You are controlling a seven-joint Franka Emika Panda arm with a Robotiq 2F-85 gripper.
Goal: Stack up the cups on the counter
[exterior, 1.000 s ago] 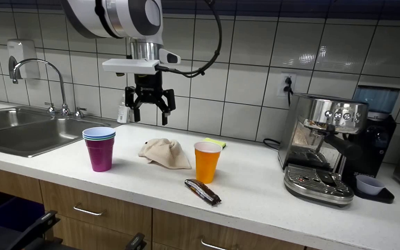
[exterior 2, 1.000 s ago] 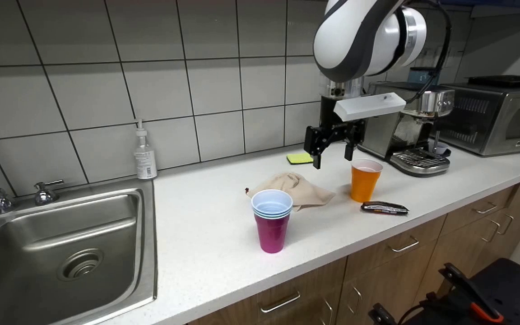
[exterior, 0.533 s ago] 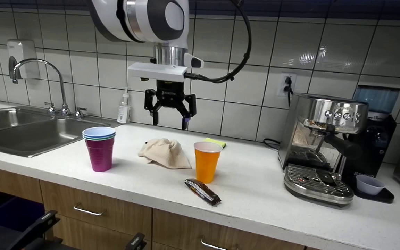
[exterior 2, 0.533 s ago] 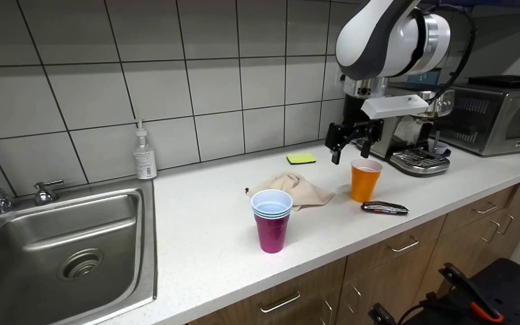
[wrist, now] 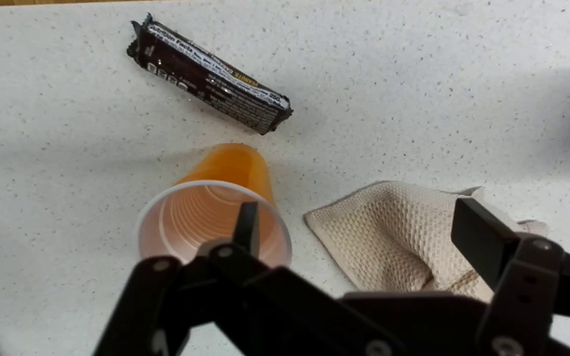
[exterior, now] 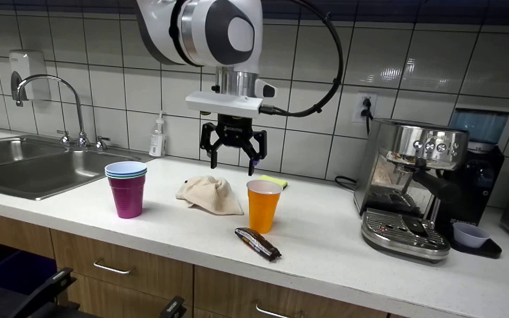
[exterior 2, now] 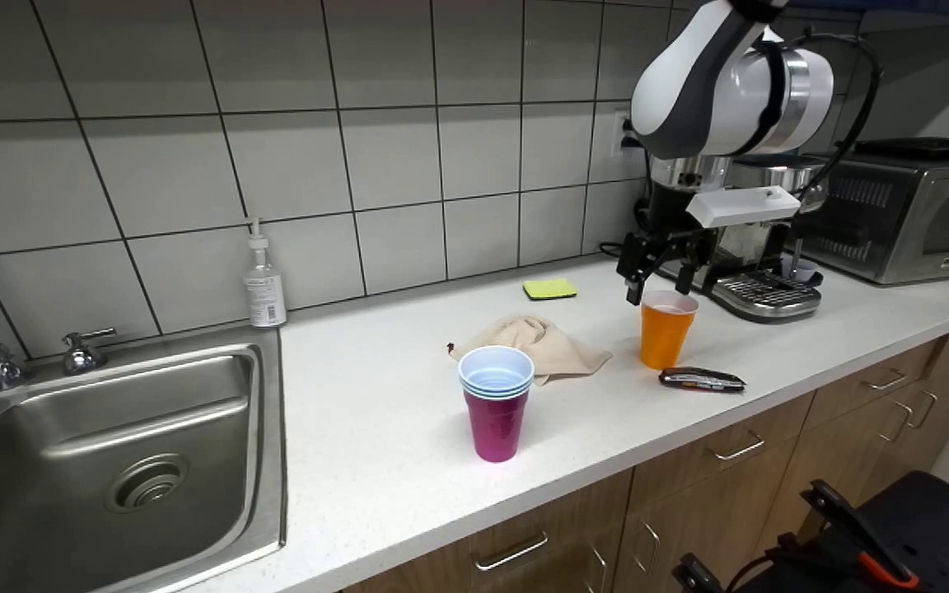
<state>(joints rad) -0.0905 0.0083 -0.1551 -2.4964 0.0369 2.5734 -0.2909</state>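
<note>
The orange cup (exterior: 263, 210) (exterior 2: 662, 338) (wrist: 238, 160) stands upright and alone on the counter (exterior: 325, 251). Farther along, the purple cup (exterior: 127, 196) (exterior 2: 497, 424) holds nested cups. A blue cup (exterior: 126, 167) (exterior 2: 497, 369) sits on top, and a thin green rim (exterior: 126, 177) shows below it. My gripper (exterior: 233, 168) (exterior 2: 658, 291) (wrist: 356, 220) hangs open above the counter, with nothing between its fingers. In the wrist view one fingertip (wrist: 247, 222) overlaps the mouth of the orange cup, while the other lies over the cloth. The gripper appears higher than the cup's rim.
A beige cloth (exterior: 210, 194) (wrist: 389, 237) lies beside the orange cup, and a wrapped bar (exterior: 258, 244) (wrist: 211, 74) in front of it. Behind is a yellow sponge (exterior 2: 549, 288). An espresso machine (exterior: 407, 190) stands on one side, a steel sink (exterior 2: 137, 461) on the other.
My gripper has travelled sideways from the cup stack's side toward the orange cup and has come down a little. It has stayed open. The cups, cloth and bar have not moved.
</note>
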